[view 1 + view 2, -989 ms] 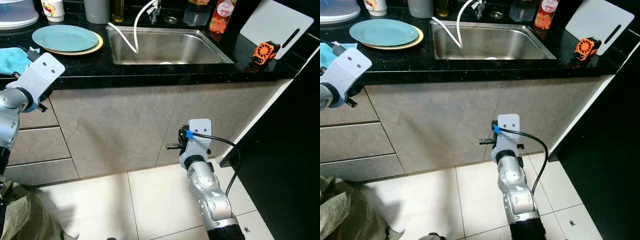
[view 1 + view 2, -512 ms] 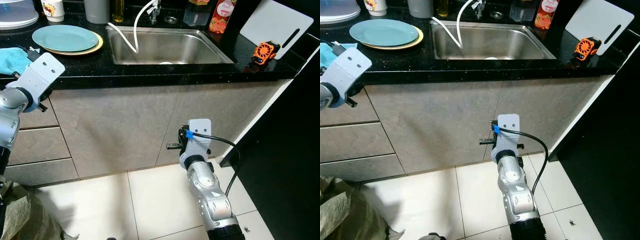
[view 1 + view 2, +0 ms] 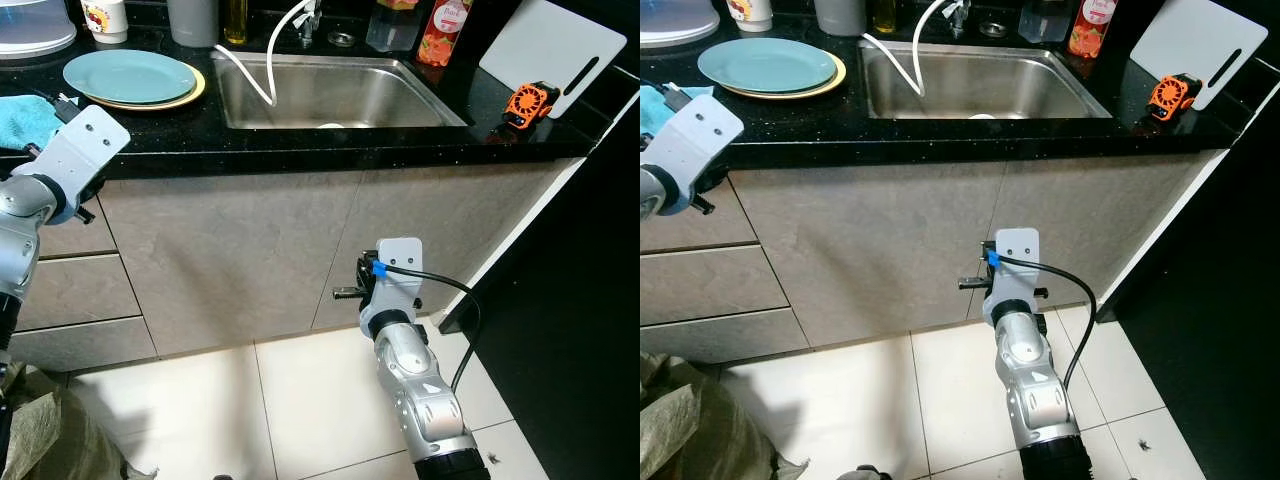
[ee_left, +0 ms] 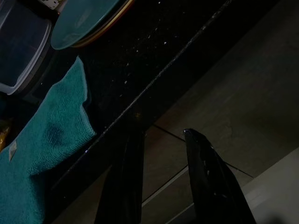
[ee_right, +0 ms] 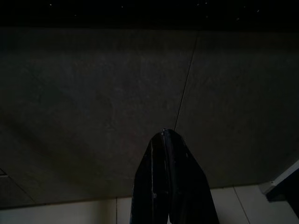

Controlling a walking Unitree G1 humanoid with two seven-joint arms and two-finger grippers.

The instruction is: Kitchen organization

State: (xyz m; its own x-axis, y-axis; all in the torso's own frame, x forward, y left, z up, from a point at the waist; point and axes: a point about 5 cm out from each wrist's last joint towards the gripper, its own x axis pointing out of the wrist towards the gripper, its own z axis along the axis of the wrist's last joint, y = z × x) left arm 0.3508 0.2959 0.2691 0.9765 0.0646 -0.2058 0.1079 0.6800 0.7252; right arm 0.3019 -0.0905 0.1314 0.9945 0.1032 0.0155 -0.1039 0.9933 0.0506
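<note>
A teal plate (image 3: 130, 75) lies on a yellow plate on the black counter (image 3: 300, 145), left of the steel sink (image 3: 400, 90). A teal cloth (image 3: 22, 118) lies at the counter's left end. My left gripper (image 4: 162, 134) is open and holds nothing; it hovers just off the counter's front edge, below the teal cloth (image 4: 44, 154) and above a drawer front. My right gripper (image 5: 163, 135) is shut and holds nothing. It hangs low in front of the grey cabinet doors (image 3: 250, 250) under the sink.
A white hose (image 3: 268, 60) runs into the sink. Behind stand a mug (image 3: 105, 18), a grey cup (image 3: 192, 20), bottles (image 3: 445, 30) and a white container (image 3: 35, 25). A white cutting board (image 3: 550, 45) and an orange gadget (image 3: 530, 102) sit right. White floor tiles (image 3: 300, 400) lie below.
</note>
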